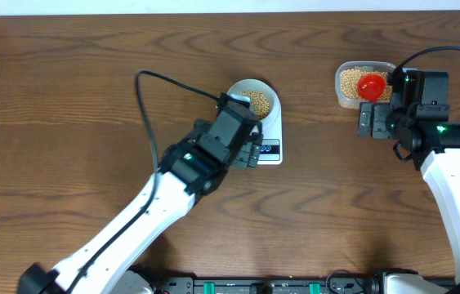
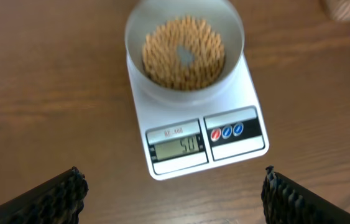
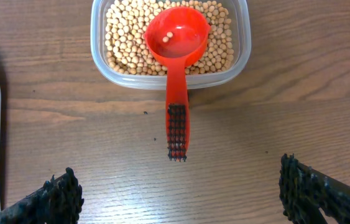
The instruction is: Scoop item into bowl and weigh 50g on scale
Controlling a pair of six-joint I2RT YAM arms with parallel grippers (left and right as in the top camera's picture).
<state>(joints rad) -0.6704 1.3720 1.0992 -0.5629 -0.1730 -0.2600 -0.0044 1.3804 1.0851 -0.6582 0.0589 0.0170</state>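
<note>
Scale point(image 2: 181, 118): white flat rectangle, long axis running away from the wide-open left gripper point(image 2: 173, 180), display end nearest, reading 50
Tub point(image 3: 240, 62): clear plastic, ahead of the wide-open right gripper point(image 3: 178, 171)
Bowl point(image 2: 235, 37): pale, round, on the scale's far end
Scoop point(image 3: 176, 93): red, ribbed handle pointing back at the right gripper
Beans point(image 2: 175, 62): small, round, tan, thinly covering most of the bowl's bottom

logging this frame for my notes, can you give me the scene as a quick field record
scale: white, on the table, display reads 50
bowl: on the scale, holding beans
tub: clear, apart from the scale, filled with more beans
scoop: red, cup resting in the tub with two beans in it, handle out over the rim
left end effector: open, empty, just in front of the scale
right end effector: open, empty, near the scoop handle, not touching it
</note>
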